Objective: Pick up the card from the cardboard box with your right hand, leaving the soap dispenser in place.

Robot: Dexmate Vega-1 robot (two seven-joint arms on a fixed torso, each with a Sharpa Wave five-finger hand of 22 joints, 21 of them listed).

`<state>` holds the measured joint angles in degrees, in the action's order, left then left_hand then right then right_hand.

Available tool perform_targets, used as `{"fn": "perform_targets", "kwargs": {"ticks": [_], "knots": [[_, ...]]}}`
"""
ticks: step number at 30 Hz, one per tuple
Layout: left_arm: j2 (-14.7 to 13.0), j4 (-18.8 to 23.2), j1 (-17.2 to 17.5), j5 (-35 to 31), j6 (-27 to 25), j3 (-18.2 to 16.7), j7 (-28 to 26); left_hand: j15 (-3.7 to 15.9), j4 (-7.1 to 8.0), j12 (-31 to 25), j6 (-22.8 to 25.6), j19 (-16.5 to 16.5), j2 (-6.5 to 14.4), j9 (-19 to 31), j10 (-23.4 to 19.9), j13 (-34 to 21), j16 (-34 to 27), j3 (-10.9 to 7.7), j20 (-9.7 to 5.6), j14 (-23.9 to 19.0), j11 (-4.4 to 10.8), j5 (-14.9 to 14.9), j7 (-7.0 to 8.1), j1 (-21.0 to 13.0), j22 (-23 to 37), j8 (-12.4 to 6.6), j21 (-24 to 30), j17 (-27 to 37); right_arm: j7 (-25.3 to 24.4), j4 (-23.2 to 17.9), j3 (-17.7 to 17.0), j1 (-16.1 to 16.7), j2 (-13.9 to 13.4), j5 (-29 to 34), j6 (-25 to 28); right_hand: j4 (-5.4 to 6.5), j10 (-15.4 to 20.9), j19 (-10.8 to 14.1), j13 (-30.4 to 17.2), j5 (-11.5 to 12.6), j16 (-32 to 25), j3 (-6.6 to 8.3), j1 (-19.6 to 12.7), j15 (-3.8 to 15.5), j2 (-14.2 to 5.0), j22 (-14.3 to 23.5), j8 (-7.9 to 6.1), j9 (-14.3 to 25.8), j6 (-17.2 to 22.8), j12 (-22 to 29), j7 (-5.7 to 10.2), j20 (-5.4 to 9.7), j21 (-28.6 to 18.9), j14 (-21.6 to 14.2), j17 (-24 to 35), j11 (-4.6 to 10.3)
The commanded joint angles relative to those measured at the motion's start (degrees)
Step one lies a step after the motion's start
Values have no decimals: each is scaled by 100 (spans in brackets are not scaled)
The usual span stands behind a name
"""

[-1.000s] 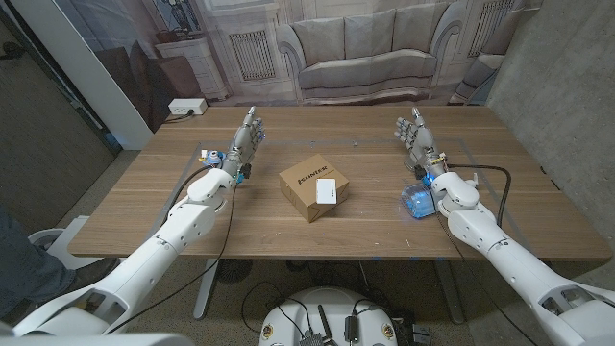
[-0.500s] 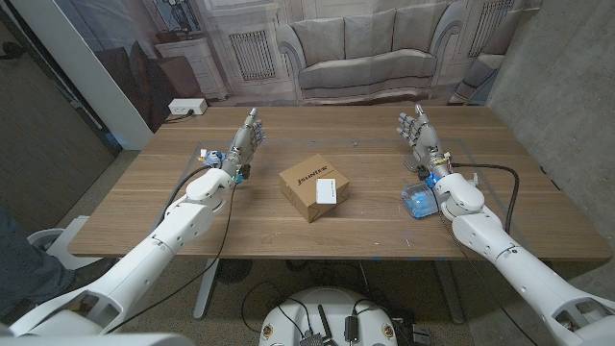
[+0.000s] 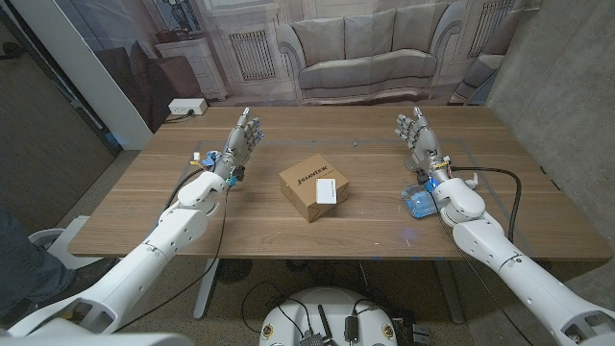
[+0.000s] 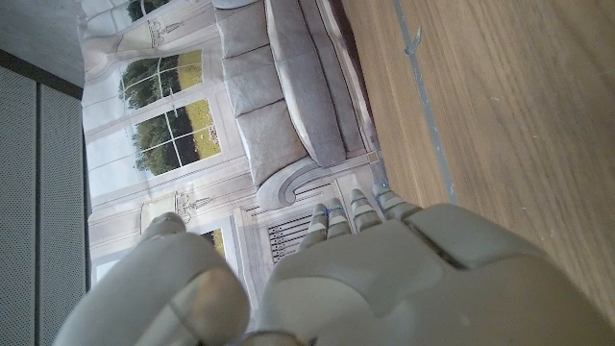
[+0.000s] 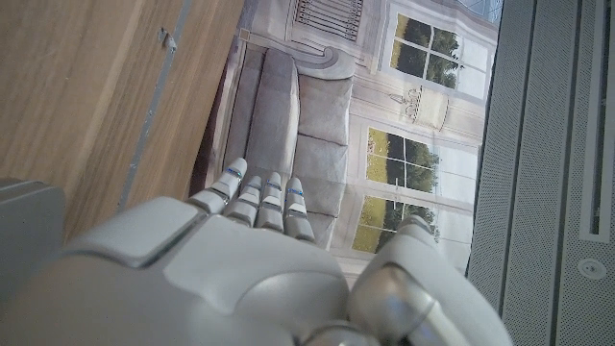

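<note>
Wooden table (image 3: 192,226), white card (image 3: 326,190) atop brown cardboard box (image 3: 307,187), both hands spread, empty.

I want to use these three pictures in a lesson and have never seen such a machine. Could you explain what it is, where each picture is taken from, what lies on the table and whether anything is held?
This is a robot with two white arms, each ending in a hand shaped much like a human one. The wide picture comes from a camera on its head, looking down on a wooden table. The other two come from cameras on the wrists, looking along the palm of each hand toward a backdrop picturing a sofa; those views are turned.

In the middle of the table stands a cardboard box with a white card on top. The left hand and the right hand are both raised with fingers apart, holding nothing. A blue object, probably the soap dispenser, lies beside the right forearm.
</note>
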<state>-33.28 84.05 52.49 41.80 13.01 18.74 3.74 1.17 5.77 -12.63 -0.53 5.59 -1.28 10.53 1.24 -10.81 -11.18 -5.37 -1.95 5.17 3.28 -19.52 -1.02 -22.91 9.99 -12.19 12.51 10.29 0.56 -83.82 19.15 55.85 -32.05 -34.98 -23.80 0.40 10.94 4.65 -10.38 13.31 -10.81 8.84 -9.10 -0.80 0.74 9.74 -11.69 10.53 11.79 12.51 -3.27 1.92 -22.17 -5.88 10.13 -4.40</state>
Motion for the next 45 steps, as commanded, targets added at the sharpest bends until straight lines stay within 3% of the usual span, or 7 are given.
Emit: {"fn": "perform_targets", "kwargs": {"ticks": [1,18,25,28,31,42,45], "knots": [[-93,97,151,-275,420,-36,4,28,-27,-90,175,-164,5,19,-202,-16,-61,39,-355,-160,39,-26,12,-67,30,-85,56,14,-112,-210,-1,223,-32,79,-57,-34,44,46,-17,39,-7,29,-39,-16,-26,32,-1,29,36,11,-8,107,17,-11,10,6],[-432,548,387,-1007,389,-36,-643,60,-134,-164,557,-393,2,26,-562,-33,-81,57,-392,-438,95,-49,20,-266,32,-163,75,16,-118,-310,22,356,-71,104,-48,-43,47,49,-18,30,-2,18,-44,-25,-34,34,9,31,39,3,-6,92,68,-10,13,6],[-398,498,409,-504,259,-74,-270,70,-145,-153,603,-436,6,27,-595,-36,-72,72,-393,-485,47,-54,28,-294,34,-155,71,19,-187,-472,-12,479,-129,138,-51,-47,48,52,-18,27,0,14,-46,-35,-38,35,10,31,46,0,-6,88,88,-10,14,6],[-407,587,441,-206,26,-117,-192,48,-123,-45,458,-62,41,30,-424,-41,42,110,-411,-238,33,-52,3,-286,44,-52,-92,29,-225,-577,-26,539,-192,192,-33,-49,52,55,-18,26,1,13,-47,-39,-40,35,13,31,42,1,-1,85,95,-7,15,13],[-451,709,471,-65,-174,-147,-216,35,-106,-3,352,32,70,32,-346,-43,61,123,-432,-166,21,-48,13,-274,51,2,-121,32,-294,-684,-44,604,-253,268,-6,-50,54,55,-18,25,2,13,-50,-40,-44,36,13,31,48,0,-5,82,103,-6,15,10],[-350,625,468,12,-54,-155,-144,12,-82,-5,353,17,124,34,-374,-45,47,129,-432,-167,-2,-35,-1,-263,56,12,-102,35,-454,-972,-163,946,-368,404,-159,-61,37,60,-19,20,7,12,-64,-38,-60,37,16,32,56,-13,-2,80,141,0,15,11],[-357,734,502,-65,-141,-148,-349,20,-80,-4,368,13,132,34,-375,-45,43,129,-429,-175,9,-32,2,-263,57,7,-99,35,-449,-1019,-196,1035,-382,410,-244,-65,32,64,-19,19,8,13,-70,-36,-65,38,14,32,63,-16,2,77,150,0,14,9]]}}
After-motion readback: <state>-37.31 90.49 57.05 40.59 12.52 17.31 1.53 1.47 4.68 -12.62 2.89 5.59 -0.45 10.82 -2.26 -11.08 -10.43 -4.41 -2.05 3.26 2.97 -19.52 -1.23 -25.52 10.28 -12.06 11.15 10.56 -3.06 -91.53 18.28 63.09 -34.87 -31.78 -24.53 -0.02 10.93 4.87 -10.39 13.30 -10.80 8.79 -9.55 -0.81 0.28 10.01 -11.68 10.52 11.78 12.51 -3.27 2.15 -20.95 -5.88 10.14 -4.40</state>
